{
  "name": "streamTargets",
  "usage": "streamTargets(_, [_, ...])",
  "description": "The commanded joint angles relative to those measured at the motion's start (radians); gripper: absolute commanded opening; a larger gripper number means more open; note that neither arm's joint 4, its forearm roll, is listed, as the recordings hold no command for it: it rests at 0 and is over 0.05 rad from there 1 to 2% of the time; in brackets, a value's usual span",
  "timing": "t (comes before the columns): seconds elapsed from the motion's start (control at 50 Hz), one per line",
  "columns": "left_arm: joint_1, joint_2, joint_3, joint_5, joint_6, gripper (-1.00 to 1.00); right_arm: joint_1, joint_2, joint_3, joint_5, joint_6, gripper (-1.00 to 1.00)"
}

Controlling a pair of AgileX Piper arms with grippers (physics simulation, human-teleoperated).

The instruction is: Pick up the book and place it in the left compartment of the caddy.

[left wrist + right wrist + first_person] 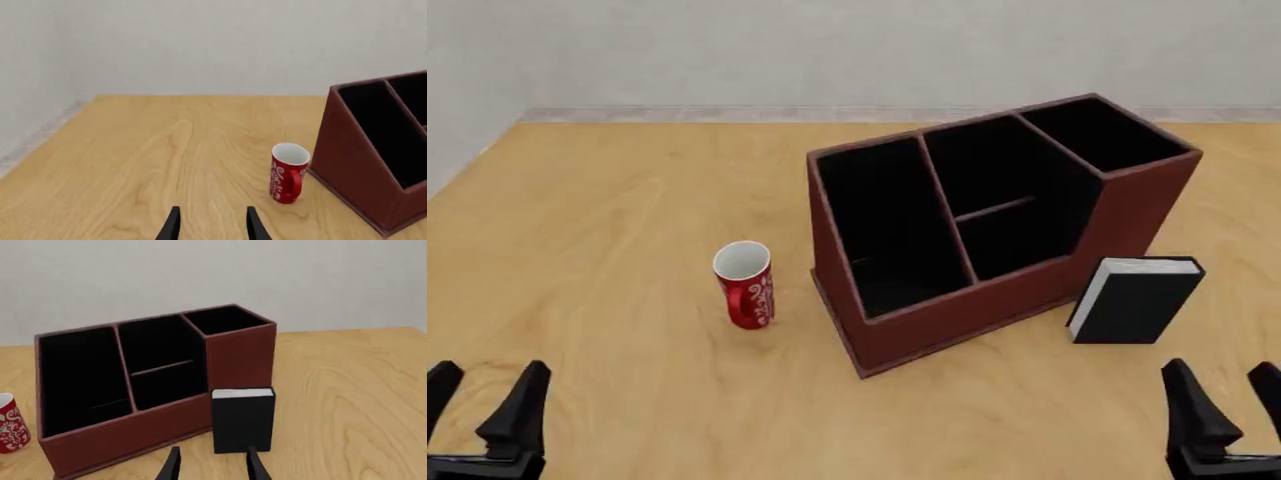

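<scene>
Book (pixel 1132 300) standing upright on my table (pixel 614 250) beside the caddy's (pixel 961 310) right end, my left gripper (pixel 481 400) jaws wide and empty, red mug (pixel 746 285), left compartment (pixel 874 225) unfilled, my right gripper (pixel 1228 395) jaws wide, empty.

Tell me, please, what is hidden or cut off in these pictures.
- Book: absent from the left wrist view; spine or cover text unreadable.
- Caddy: cropped by the left wrist view's edge.
- Mug: cropped in the right wrist view.
- Left compartment: floor lost in black lining.
</scene>
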Motion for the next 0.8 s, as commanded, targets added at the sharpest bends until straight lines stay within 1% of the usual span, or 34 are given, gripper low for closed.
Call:
streamTargets(0.02, [0.0, -0.049, 0.048, -0.058, 0.02, 1.0, 0.036, -0.056, 0.046, -0.073, -0.075, 1.0])
streamTargets(0.08, [0.004, -0.051, 0.047, -0.061, 0.018, 1.0, 0.026, -0.056, 0.041, -0.073, -0.077, 1.0])
streamTargets(0.2, [0.003, -0.056, 0.032, -0.057, 0.021, 1.0, 0.013, -0.056, 0.038, -0.058, -0.062, 1.0])
streamTargets(0.3, [-0.001, -0.054, 0.026, -0.059, 0.029, 1.0, 0.032, -0.056, 0.036, -0.051, -0.076, 1.0])
streamTargets(0.32, [0.0, -0.054, 0.025, -0.058, 0.026, 1.0, 0.031, -0.054, 0.03, -0.047, -0.095, 1.0])
streamTargets(0.34, [0.001, -0.054, 0.024, -0.059, 0.025, 1.0, 0.034, -0.054, 0.027, -0.046, -0.102, 1.0])
streamTargets(0.42, [0.001, -0.055, 0.02, -0.056, 0.022, 1.0, 0.037, -0.055, 0.007, -0.03, -0.111, 1.0])
streamTargets(0.44, [-0.005, -0.055, 0.018, -0.057, 0.025, 1.0, 0.043, -0.055, 0.0, -0.022, -0.128, 1.0])
streamTargets(0.48, [-0.011, -0.056, 0.012, -0.054, 0.025, 1.0, 0.047, -0.055, -0.014, -0.009, -0.138, 1.0])
streamTargets(0.54, [-0.015, -0.056, 0.003, -0.049, 0.028, 1.0, 0.074, -0.054, -0.043, 0.031, -0.195, 1.0])
streamTargets(0.56, [-0.018, -0.056, 0.001, -0.049, 0.029, 1.0, 0.092, -0.052, -0.047, 0.046, -0.23, 1.0])
streamTargets(0.58, [-0.018, -0.056, 0.001, -0.049, 0.029, 1.0, 0.092, -0.051, -0.048, 0.046, -0.23, 1.0])
streamTargets(0.6, [-0.02, -0.057, -0.001, -0.048, 0.028, 1.0, 0.098, -0.049, -0.052, 0.057, -0.254, 1.0])
streamTargets(0.62, [-0.021, -0.057, -0.001, -0.048, 0.029, 1.0, 0.093, -0.049, -0.064, 0.065, -0.247, 1.0])
streamTargets(0.66, [-0.025, -0.057, -0.001, -0.05, 0.034, 1.0, 0.106, -0.032, -0.08, 0.085, -0.288, 1.0])
streamTargets(0.7, [-0.026, -0.057, -0.001, -0.052, 0.033, 1.0, 0.099, -0.006, -0.096, 0.089, -0.33, 1.0])
streamTargets(0.76, [-0.03, -0.057, -0.001, -0.053, 0.036, 1.0, 0.105, 0.032, -0.13, 0.105, -0.361, 1.0])
streamTargets(0.78, [-0.031, -0.057, -0.001, -0.052, 0.036, 1.0, 0.105, 0.045, -0.138, 0.108, -0.382, 1.0])
streamTargets(0.8, [-0.031, -0.057, -0.001, -0.052, 0.036, 1.0, 0.105, 0.045, -0.138, 0.108, -0.382, 1.0])
